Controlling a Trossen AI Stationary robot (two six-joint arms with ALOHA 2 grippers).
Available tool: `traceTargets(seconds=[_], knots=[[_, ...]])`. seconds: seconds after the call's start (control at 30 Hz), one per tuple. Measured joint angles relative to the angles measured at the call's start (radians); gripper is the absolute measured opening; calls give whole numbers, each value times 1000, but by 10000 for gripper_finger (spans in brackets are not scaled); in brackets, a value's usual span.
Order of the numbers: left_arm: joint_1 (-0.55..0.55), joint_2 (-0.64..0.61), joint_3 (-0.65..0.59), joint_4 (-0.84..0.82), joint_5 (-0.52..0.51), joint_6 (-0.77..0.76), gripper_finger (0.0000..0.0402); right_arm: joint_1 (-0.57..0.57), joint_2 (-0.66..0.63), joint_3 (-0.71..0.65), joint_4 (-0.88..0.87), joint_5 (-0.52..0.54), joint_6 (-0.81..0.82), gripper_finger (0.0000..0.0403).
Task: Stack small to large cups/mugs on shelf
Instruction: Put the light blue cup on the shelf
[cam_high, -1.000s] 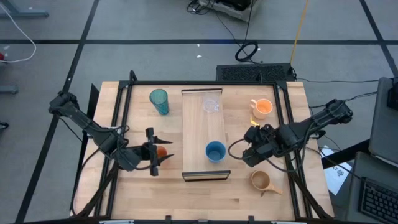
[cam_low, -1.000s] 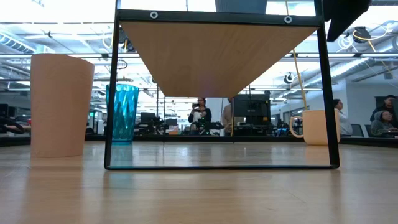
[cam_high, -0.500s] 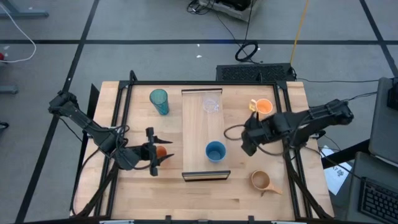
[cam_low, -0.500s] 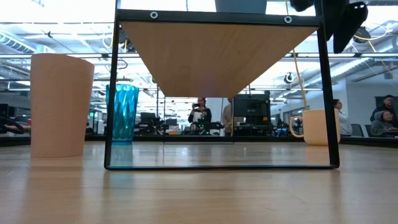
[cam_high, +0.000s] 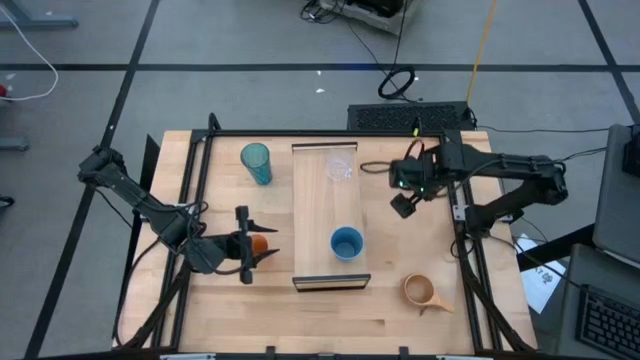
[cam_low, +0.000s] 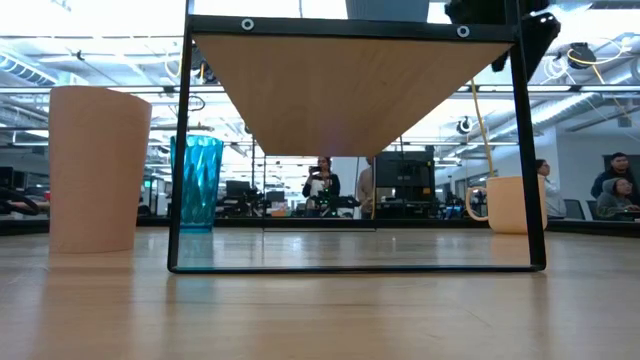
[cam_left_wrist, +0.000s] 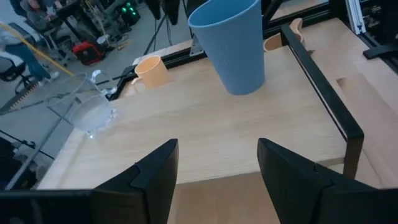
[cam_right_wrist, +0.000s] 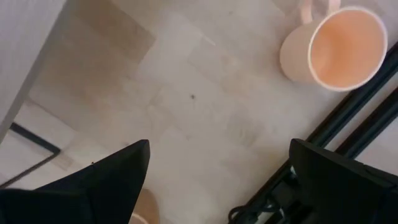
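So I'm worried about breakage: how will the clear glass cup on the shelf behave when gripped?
The clear glass cup looks thin-walled and smooth, so probably fragile and slippery. It stands upright on the shelf near the far end, so a sideways nudge might tip or slide it.

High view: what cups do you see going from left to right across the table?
Teal tumbler → small orange cup → glass cup → blue cup → tan mug

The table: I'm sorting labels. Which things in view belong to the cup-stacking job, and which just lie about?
Job: shelf, teal tumbler, glass, blue cup, small orange cup, orange mug, tan mug.
Lying about: floor cable, keyboard.
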Motion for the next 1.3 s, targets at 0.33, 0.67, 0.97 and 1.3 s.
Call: traceTargets(seconds=[0.33, 0.67, 0.97, 1.3], knots=[[0, -106, 0, -57, 0, -36, 223, -139, 0, 1, 0, 0, -131, 377], [0, -168, -47, -123, -3, -106, 223, -40, 0, 1, 3, -119, -38, 377], [1, -168, -47, -106, -3, -81, 223, 224, 1, 1, 0, -162, 185, 377], [54, -168, -47, -90, 38, -36, 223, 460, 120, 2, 87, -186, 406, 377]])
